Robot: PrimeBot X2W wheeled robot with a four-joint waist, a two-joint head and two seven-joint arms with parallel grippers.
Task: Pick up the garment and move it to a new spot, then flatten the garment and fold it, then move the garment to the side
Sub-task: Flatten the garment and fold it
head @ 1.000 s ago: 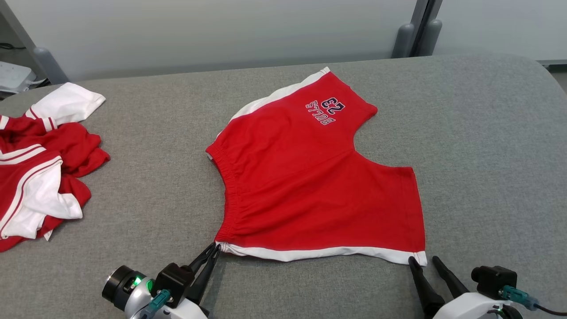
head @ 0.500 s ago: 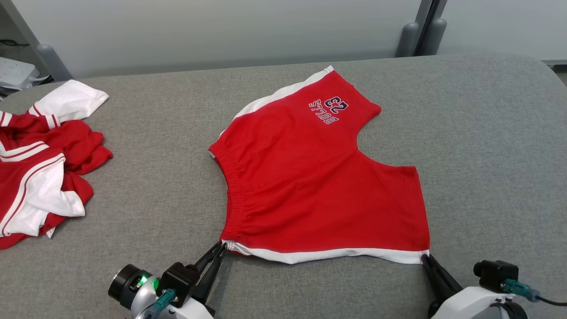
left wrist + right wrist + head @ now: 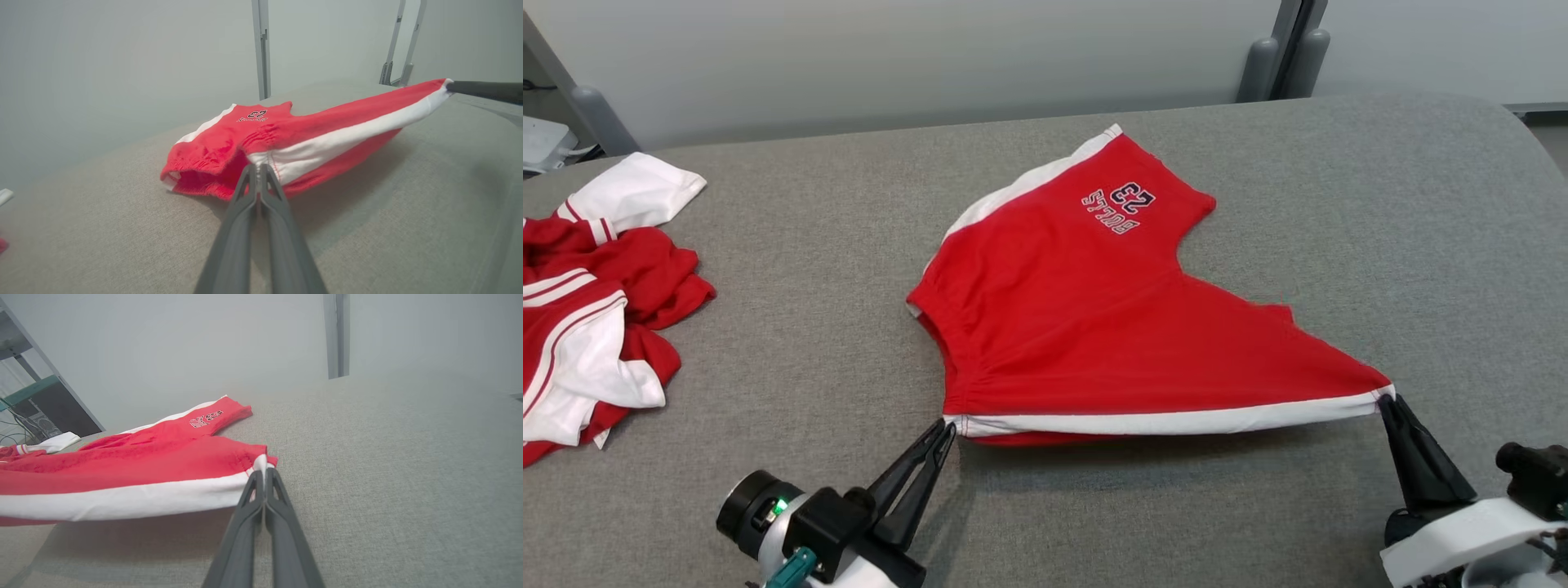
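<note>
The garment (image 3: 1094,327) is a pair of red shorts with white side stripes and a dark "23" print, spread on the grey table (image 3: 809,269). Its near white-striped edge is lifted off the surface and stretched taut between both grippers. My left gripper (image 3: 946,426) is shut on the waistband corner (image 3: 261,161). My right gripper (image 3: 1384,398) is shut on the leg-hem corner (image 3: 261,463). The far leg with the print (image 3: 1119,204) still lies flat. In the left wrist view the right gripper's dark fingers (image 3: 482,90) hold the far end of the garment (image 3: 327,134).
A heap of other red and white clothes (image 3: 588,302) lies at the table's left edge. A grey wall and metal posts (image 3: 1270,53) stand behind the table. Bare grey table surface stretches to the right of the shorts (image 3: 1421,245).
My right gripper closed on the hem corner, then rose and pulled it to the right. The left gripper lifted its corner too, so the near edge now hangs taut above the table.
</note>
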